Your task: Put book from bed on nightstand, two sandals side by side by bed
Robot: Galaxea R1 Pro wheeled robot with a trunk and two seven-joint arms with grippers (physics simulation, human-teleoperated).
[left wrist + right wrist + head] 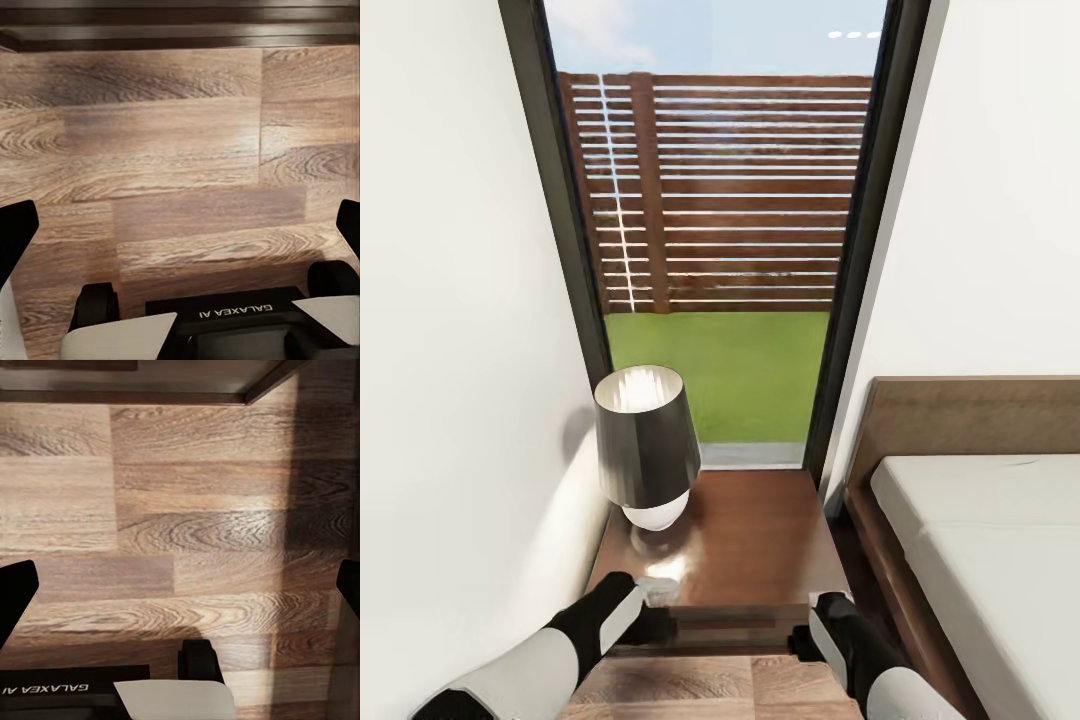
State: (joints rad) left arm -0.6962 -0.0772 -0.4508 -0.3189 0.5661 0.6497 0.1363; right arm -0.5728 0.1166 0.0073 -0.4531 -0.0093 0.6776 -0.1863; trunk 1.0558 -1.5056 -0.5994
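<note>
A: Where do things stand in the head view?

B: The nightstand [745,540] sits at lower centre, hard against the window [715,250], with a lamp [647,445] on its left part. The bed [980,520] runs down the right edge of the frame; the bit of mattress on view is bare. No book or sandals can be seen from here.

A: And the hands?

B: Both arms hang low at the bottom of the frame. In the left wrist view, the left hand [180,225] has its fingers spread wide at the two side edges, with plain floor [172,150] between them: released, carrying nothing. The right hand [180,585] reads the same over the planks, also released.

A: So what is the step, as you judge it?

B: Getting into position. With nothing carried and the nightstand top mostly free to the right of the lamp, I'd say the book has yet to be fetched.

A: How to do it well?

B: Turn the base and head right to bring more mattress into the frame before reaching. Keep both arms tucked low while turning, since the wall [460,350] at left and the bed frame at right leave a narrow lane. Later, set the book on the bare wood away from the lamp.
</note>
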